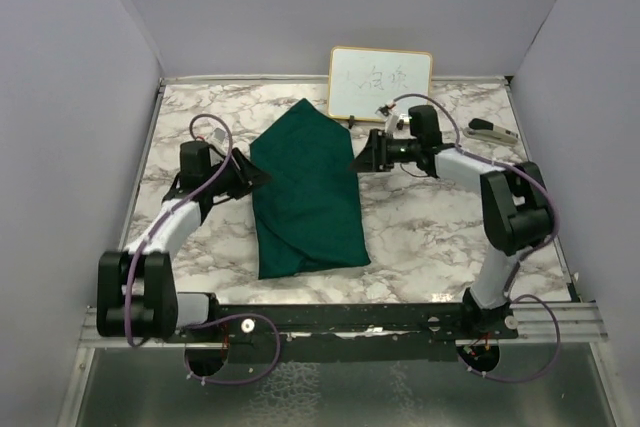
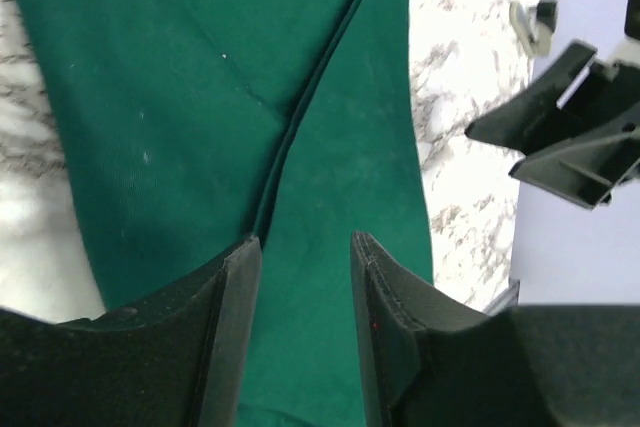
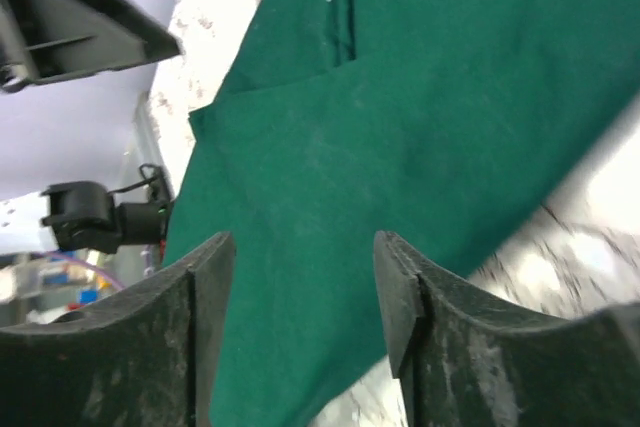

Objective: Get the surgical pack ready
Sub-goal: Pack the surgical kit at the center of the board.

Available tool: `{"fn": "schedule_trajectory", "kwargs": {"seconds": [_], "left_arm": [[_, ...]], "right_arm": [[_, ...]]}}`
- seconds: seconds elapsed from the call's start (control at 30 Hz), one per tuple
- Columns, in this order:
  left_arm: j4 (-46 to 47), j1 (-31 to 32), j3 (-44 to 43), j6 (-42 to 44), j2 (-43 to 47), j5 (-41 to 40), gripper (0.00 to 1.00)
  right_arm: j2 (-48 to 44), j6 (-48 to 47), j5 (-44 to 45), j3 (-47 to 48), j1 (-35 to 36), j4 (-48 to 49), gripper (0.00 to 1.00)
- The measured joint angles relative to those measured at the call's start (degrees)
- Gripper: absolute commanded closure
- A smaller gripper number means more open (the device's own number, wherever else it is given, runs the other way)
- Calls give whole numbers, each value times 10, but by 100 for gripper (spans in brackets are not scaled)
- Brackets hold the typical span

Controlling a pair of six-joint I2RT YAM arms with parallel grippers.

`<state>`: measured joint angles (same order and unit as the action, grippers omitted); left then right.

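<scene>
The surgical pack (image 1: 305, 192) is a dark green cloth, folded over into a long bundle in the middle of the marble table. Overlapping flaps form a seam down its length (image 2: 290, 137). My left gripper (image 1: 262, 177) points at the bundle's left edge, jaws open above the cloth (image 2: 200, 97) with nothing between them (image 2: 305, 242). My right gripper (image 1: 358, 162) points at the upper right edge. It also stands open (image 3: 305, 242) over the cloth (image 3: 420, 97) and holds nothing. Anything inside the folds is hidden.
A gold-framed whiteboard (image 1: 380, 82) leans against the back wall just behind the bundle's top corner. A small grey object (image 1: 490, 130) lies at the back right. Bare marble (image 1: 440, 227) shows on both sides of the cloth. Walls close in the table on three sides.
</scene>
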<state>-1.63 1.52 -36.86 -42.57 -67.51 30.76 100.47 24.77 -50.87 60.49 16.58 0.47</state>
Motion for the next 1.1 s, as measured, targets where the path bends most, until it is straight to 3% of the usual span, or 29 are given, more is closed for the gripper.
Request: {"fn": "schedule_trajectory", "kwargs": {"seconds": [0.13, 0.27, 0.43, 0.97, 1.1], "left_arm": [[67, -1, -23, 7, -144, 68, 62], [110, -12, -35, 11, -236, 101, 67], [157, -35, -66, 10, -337, 114, 68], [203, -91, -225, -22, -496, 145, 67], [205, -91, -288, -31, -539, 149, 61]], "right_arm": [[110, 50, -65, 57, 12, 64, 58], [196, 103, -103, 70, 18, 125, 58], [245, 111, -104, 87, 18, 129, 58], [350, 117, -100, 248, 3, 126, 57], [382, 117, -86, 316, -4, 101, 55]]}}
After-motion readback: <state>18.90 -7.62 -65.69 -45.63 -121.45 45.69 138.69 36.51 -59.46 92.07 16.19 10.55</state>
